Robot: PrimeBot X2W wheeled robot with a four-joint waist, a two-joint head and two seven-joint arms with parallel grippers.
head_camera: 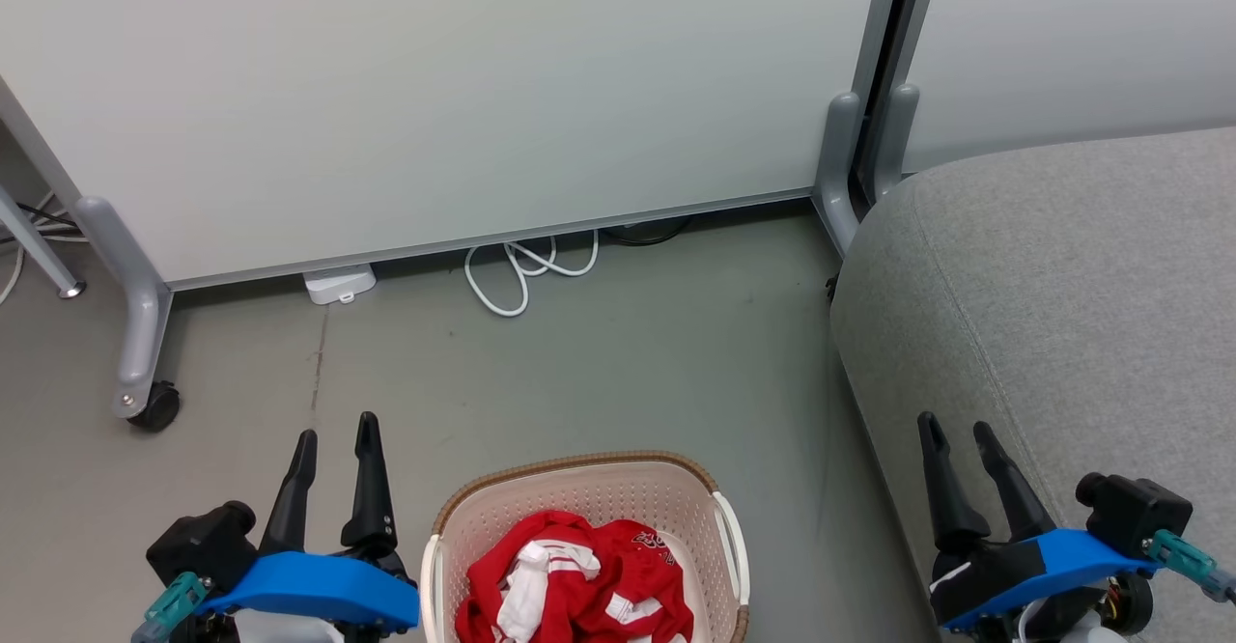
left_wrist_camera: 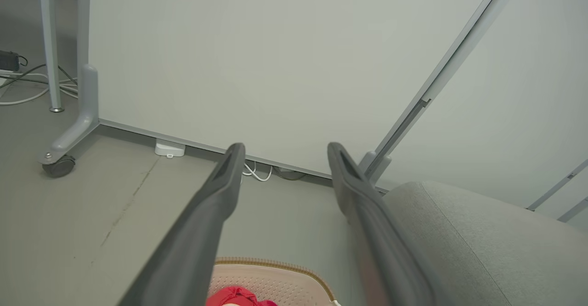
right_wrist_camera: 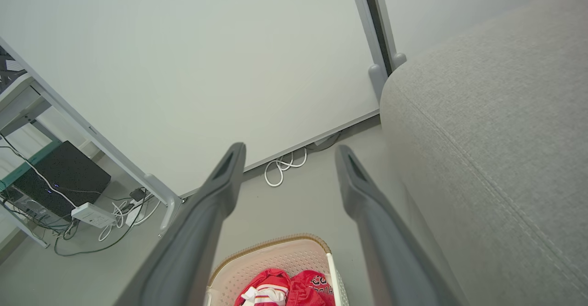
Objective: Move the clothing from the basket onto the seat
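Note:
Red clothing (head_camera: 577,580) with white panels lies bunched inside the cream basket (head_camera: 579,474), which stands on the floor at the bottom centre of the head view. The grey seat (head_camera: 1062,266) rises to the basket's right. My left gripper (head_camera: 336,438) hangs open to the left of the basket, with nothing between its fingers. Over the seat's front edge my right gripper (head_camera: 956,431) stands open and empty. The left wrist view shows the basket (left_wrist_camera: 271,269), a bit of clothing (left_wrist_camera: 236,296) and the seat (left_wrist_camera: 468,237). The right wrist view shows the basket (right_wrist_camera: 275,251), clothing (right_wrist_camera: 285,290) and seat (right_wrist_camera: 496,127).
A pale partition panel (head_camera: 435,93) on castored legs (head_camera: 140,363) closes off the back. White cable loops (head_camera: 526,271) and a small white box (head_camera: 338,284) lie at its foot. In the right wrist view, a black box and power strip (right_wrist_camera: 89,214) sit far left.

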